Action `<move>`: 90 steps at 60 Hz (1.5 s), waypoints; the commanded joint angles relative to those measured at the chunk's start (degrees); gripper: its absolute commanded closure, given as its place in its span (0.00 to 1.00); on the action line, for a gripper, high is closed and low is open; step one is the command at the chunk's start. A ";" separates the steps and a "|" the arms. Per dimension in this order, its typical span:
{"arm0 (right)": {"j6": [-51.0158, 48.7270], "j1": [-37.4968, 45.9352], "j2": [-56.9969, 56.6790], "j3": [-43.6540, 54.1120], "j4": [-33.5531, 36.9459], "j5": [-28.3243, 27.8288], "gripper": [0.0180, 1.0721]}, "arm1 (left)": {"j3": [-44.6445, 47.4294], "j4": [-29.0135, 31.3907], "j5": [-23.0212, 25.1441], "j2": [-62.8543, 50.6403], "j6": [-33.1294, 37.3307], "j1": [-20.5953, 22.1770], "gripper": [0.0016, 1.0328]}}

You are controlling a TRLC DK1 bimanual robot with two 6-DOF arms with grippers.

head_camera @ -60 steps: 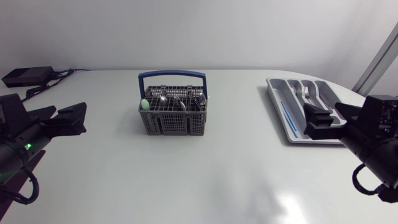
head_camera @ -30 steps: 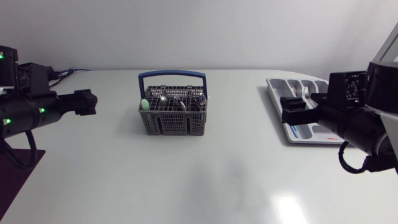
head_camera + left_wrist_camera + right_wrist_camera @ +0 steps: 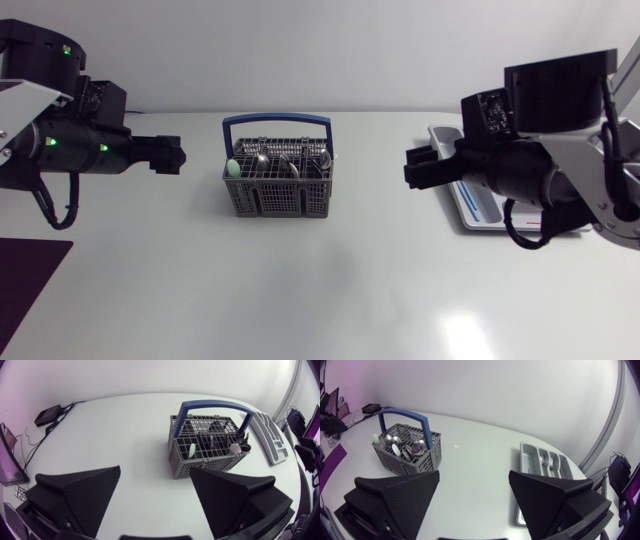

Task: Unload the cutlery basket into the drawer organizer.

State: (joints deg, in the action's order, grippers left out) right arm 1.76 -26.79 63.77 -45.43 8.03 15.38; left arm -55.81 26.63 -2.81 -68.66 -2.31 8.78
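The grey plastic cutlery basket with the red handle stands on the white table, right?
Not quite: the grey plastic cutlery basket has a blue handle, not red, as the head view shows. It does stand on the white table.

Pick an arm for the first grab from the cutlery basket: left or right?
Left, probably. The left gripper is open, empty and sits closer to the cutlery basket than the right gripper, which is also open. The right one is nearer the drawer organizer, so it suits placing better.
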 commanded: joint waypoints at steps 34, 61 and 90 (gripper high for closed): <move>6.94 -7.05 14.19 -13.98 8.84 -0.35 0.05 | -10.02 0.35 0.35 -12.81 0.55 7.92 0.06; -0.62 -7.23 23.68 -20.49 14.82 -8.35 0.05 | -13.01 -1.23 5.62 -17.91 7.14 6.34 0.06; -4.48 -7.49 29.13 -25.32 18.07 -11.95 0.05 | -15.56 0.96 6.50 -22.39 11.45 3.79 0.06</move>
State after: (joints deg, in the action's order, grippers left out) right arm -1.80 -33.71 91.48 -68.95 24.95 3.77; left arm -69.71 27.09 3.20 -89.54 7.62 13.45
